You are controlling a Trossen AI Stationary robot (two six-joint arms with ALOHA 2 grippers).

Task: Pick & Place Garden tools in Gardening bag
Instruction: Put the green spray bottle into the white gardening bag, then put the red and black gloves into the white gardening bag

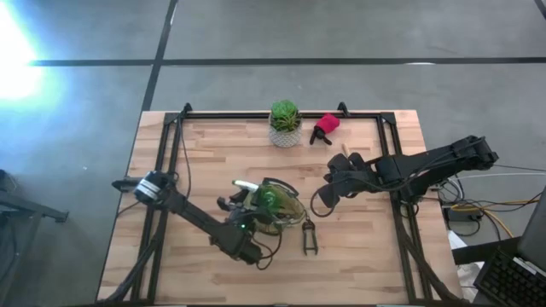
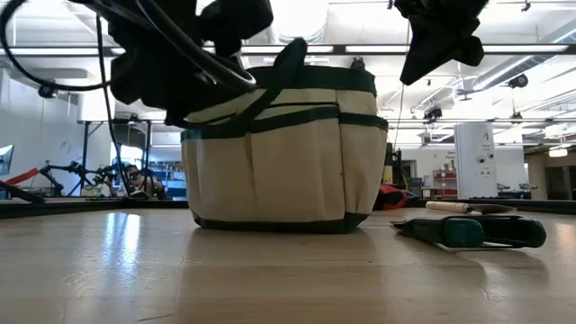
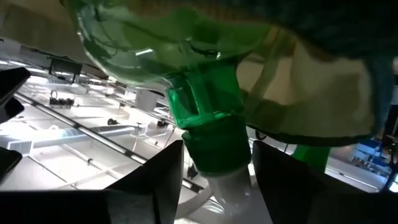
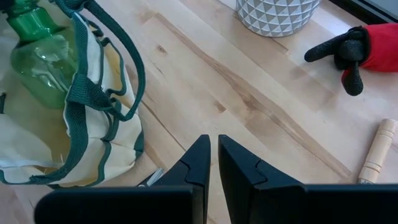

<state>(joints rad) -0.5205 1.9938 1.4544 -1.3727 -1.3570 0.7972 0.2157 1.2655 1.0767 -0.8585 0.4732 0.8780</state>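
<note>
Left tool (image 3: 214, 168) is part open around the neck of the translucent green plastic spray bottle (image 1: 270, 199), which is already down inside the cream-and-olive fabric gardening bag (image 2: 283, 148). Right tool (image 4: 214, 163), closed and empty, hovers near the bag. Count on the bench (image 1: 213, 153): one dark pruner (image 1: 309, 238), one red-and-black sprayer piece (image 1: 325, 127), one wooden handle (image 4: 377, 149), one potted plant (image 1: 285, 122).

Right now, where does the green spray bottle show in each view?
High view: green spray bottle in the gardening bag mouth, at the left claw.
Low view: not visible; the bag hides it.
Left wrist view: fills the frame, neck between the fingers.
Right wrist view: top-left corner, inside the bag.
Shared landmark: the bag.
</note>
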